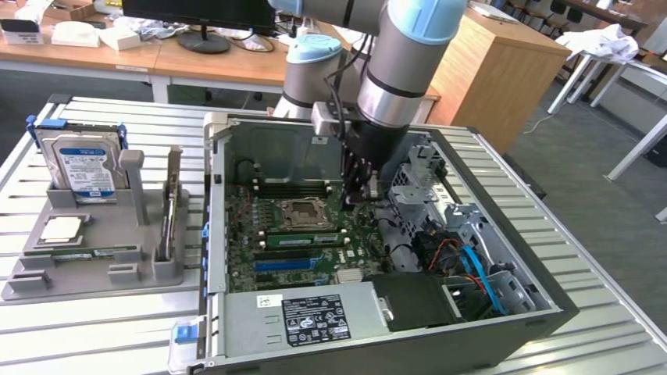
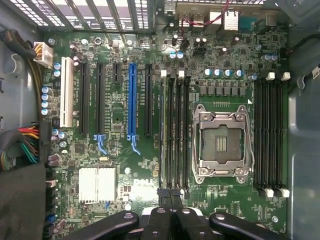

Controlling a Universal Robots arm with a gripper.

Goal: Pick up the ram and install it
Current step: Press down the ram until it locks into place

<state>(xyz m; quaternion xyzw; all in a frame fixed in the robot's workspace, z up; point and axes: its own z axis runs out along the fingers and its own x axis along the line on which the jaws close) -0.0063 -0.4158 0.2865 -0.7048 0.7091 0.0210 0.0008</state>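
My gripper (image 1: pixel 360 197) hangs closed inside the open computer case (image 1: pixel 490 340), just above the motherboard (image 1: pixel 242 230) beside the processor socket (image 1: pixel 304 209). On the exterior view's left I see the grey holder (image 1: pixel 73 273) with the hard drive (image 1: pixel 83 164) standing in it.

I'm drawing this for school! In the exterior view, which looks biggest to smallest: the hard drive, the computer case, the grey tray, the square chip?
1. computer case
2. grey tray
3. hard drive
4. square chip

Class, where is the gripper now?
The gripper hangs inside the open computer case over the motherboard; in the wrist view, at one end of the memory slots beside the empty processor socket.
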